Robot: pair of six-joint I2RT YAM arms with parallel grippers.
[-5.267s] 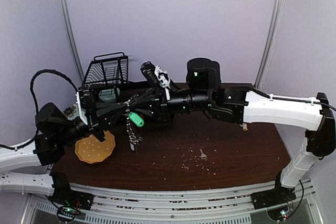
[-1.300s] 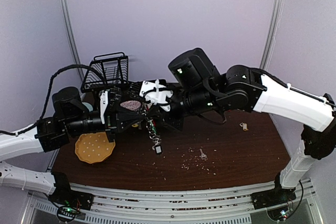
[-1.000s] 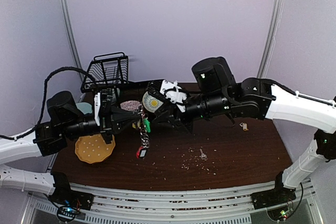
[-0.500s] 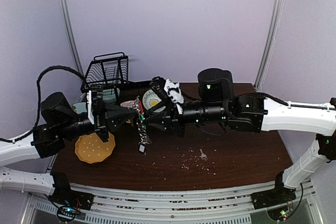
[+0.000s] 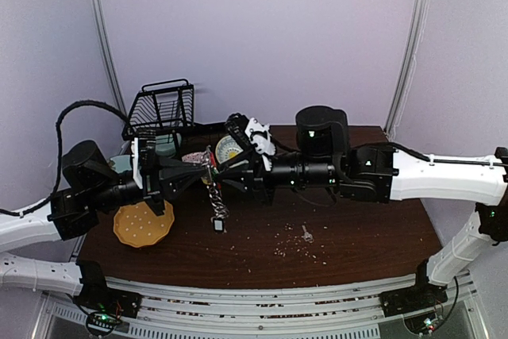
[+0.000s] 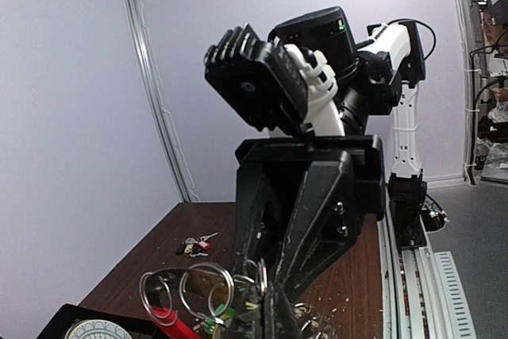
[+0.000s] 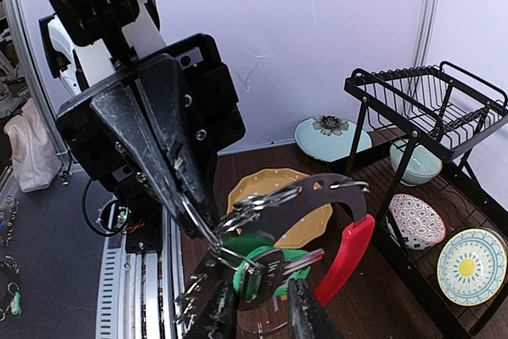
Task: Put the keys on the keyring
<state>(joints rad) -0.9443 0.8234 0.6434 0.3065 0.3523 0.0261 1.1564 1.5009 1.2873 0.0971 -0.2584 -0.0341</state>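
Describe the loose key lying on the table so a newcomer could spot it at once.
On the dark table, look at the stretch nearer than the right arm, where pale crumbs are scattered. The key lies flat among them: silver and bigger than the crumbs, alone, not hanging with the keyring.
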